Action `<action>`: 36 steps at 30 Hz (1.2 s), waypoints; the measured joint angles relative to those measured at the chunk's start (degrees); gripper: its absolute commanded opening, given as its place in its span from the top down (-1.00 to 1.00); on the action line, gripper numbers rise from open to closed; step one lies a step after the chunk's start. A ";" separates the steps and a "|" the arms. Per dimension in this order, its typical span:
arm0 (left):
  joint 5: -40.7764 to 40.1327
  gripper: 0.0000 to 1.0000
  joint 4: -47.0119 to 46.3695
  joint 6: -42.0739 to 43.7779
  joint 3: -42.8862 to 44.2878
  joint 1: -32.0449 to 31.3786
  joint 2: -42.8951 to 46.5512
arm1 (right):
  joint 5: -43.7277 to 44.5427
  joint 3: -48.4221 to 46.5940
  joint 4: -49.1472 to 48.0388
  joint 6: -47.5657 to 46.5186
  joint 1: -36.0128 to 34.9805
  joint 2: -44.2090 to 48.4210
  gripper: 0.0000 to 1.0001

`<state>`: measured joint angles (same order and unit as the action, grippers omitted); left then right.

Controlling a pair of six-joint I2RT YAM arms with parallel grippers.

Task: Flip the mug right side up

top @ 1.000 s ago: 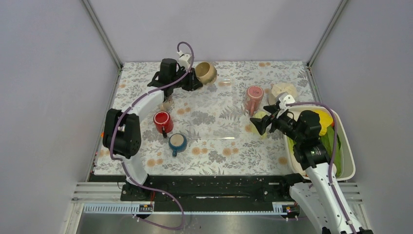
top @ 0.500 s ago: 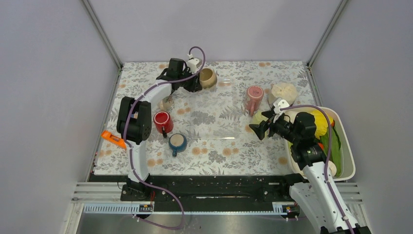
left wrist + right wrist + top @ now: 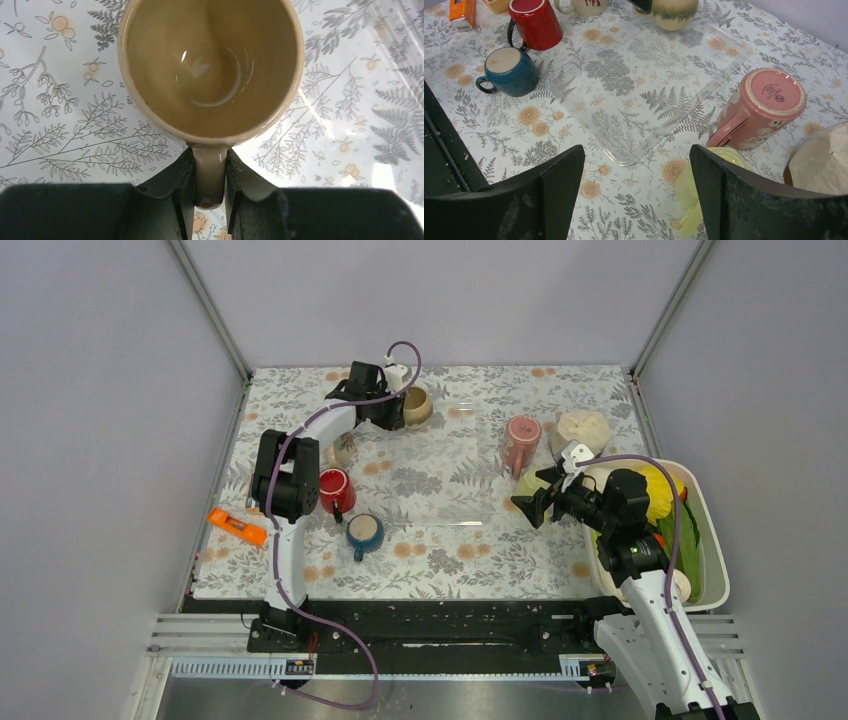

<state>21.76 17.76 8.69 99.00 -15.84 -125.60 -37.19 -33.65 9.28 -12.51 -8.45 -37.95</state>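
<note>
The beige mug [image 3: 418, 405] stands near the table's back edge with its mouth up; the left wrist view looks straight down into the mug's empty inside [image 3: 210, 65]. My left gripper [image 3: 398, 410] is shut on the mug's handle [image 3: 210, 175], one finger on each side. Whether the mug's base touches the table cannot be told. A pink mug [image 3: 521, 442] stands upside down at the right, base up in the right wrist view [image 3: 769, 102]. My right gripper [image 3: 528, 503] is open and empty [image 3: 638, 150], hovering in front of the pink mug.
A clear flat tray [image 3: 440, 465] lies mid-table. A red mug [image 3: 332, 489] and a blue mug [image 3: 363, 531] stand at the left, near an orange tool [image 3: 237, 526]. A white bin [image 3: 712, 540] of vegetables sits at the right, with a yellow-green object [image 3: 696, 192] beside the pink mug.
My left gripper has tilted the beige mug a little and brought it lower and slightly left. My right gripper drew back a little, then stayed still.
</note>
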 measured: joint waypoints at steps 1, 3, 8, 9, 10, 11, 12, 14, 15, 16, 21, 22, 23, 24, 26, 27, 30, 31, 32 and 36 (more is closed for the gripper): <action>-0.48 1.00 0.17 0.00 0.20 0.02 -0.17 | 0.00 0.00 0.00 -0.02 0.00 0.00 -0.72; -1.62 1.00 0.52 -0.04 0.85 0.02 -0.48 | 0.00 0.04 0.00 -0.11 0.00 -0.02 -0.72; -3.89 1.00 0.61 -0.39 2.14 0.00 -0.59 | -0.04 0.11 0.00 -0.15 0.15 -0.07 -0.72; -4.11 1.00 0.61 -0.55 2.23 0.00 -0.59 | -0.07 0.13 0.00 -0.15 0.22 -0.07 -0.72; -4.31 1.00 0.61 -0.63 2.23 0.00 -0.59 | -0.07 0.15 0.00 -0.15 0.22 -0.07 -0.72; -4.46 1.00 0.63 -0.76 2.25 0.00 -0.59 | -0.09 0.15 0.00 -0.15 0.24 -0.07 -0.72; -4.52 1.00 0.61 -0.81 2.25 0.00 -0.68 | -0.15 0.15 0.00 -0.15 0.26 -0.04 -0.72; -4.72 1.00 0.61 -0.92 2.25 -0.02 -0.92 | -0.39 0.15 0.00 -0.15 0.26 -0.04 -0.72; -4.87 1.00 0.63 -0.98 2.25 -0.11 -1.03 | -0.44 0.15 0.00 -0.15 0.26 -0.04 -0.72; -4.96 1.00 0.66 -0.98 2.25 -0.20 -1.16 | -0.46 0.15 0.00 -0.15 0.26 -0.04 -0.72; -5.73 1.00 0.61 -0.98 2.27 -0.70 -1.49 | -0.63 0.15 0.00 -0.15 0.26 -0.04 -0.72; -5.81 1.00 0.61 -0.98 2.27 -0.76 -1.55 | -0.70 0.15 0.00 -0.15 0.26 -0.04 -0.72; -5.95 1.00 0.61 -0.98 2.29 -0.85 -1.66 | -0.90 0.15 0.00 -0.15 0.26 -0.04 -0.73; -5.99 0.99 0.61 -0.98 2.32 -0.92 -1.75 | -1.01 0.17 0.00 -0.15 0.26 -0.04 -0.73; -6.05 0.90 0.63 -0.98 2.34 -1.05 -1.88 | -1.09 0.17 0.00 -0.15 0.26 -0.02 -0.72; -6.05 0.87 0.63 -0.98 2.34 -1.09 -1.95 | -1.16 0.17 0.00 -0.15 0.28 -0.02 -0.73; -6.16 0.73 0.63 -0.98 2.34 -1.14 -1.99 | -1.40 0.20 0.00 -0.15 0.28 -0.02 -0.73; -6.19 0.66 0.63 -0.98 2.34 -1.14 -1.99 | -1.42 0.22 0.00 -0.15 0.31 -0.02 -0.73; -6.19 0.58 0.63 -1.01 2.34 -1.14 -1.99 | -1.44 0.24 -0.02 -0.15 0.33 -0.02 -0.72; -6.23 0.28 0.63 -1.07 2.34 -1.16 -1.99 | -1.49 0.31 -0.02 -0.15 0.33 0.09 -0.72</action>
<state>15.53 18.39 7.62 101.34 -16.99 -127.59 -38.68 -33.34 9.26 -12.67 -8.12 -37.87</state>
